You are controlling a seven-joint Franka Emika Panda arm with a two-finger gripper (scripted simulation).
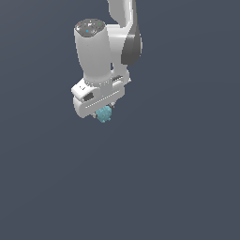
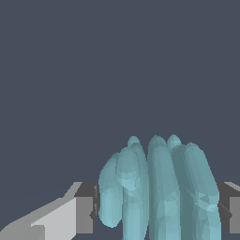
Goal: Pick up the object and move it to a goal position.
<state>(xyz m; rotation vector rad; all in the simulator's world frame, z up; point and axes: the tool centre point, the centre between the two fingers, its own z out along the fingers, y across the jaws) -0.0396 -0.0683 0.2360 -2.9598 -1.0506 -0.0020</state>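
Note:
The object (image 1: 105, 114) is a small teal-cyan lumpy blob, tucked under the white hand of the arm in the exterior view's upper middle. My gripper (image 1: 104, 114) is shut on it, and the fingers are mostly hidden behind the hand and the blob. In the wrist view the object (image 2: 159, 192) fills the space between the two grey pads (image 2: 84, 208), which press on its two sides. My gripper (image 2: 158, 211) holds it against the plain dark background, with no surface seen touching it.
Around the arm there is only a flat dark grey-blue ground (image 1: 178, 178). No goal marker shows in either view.

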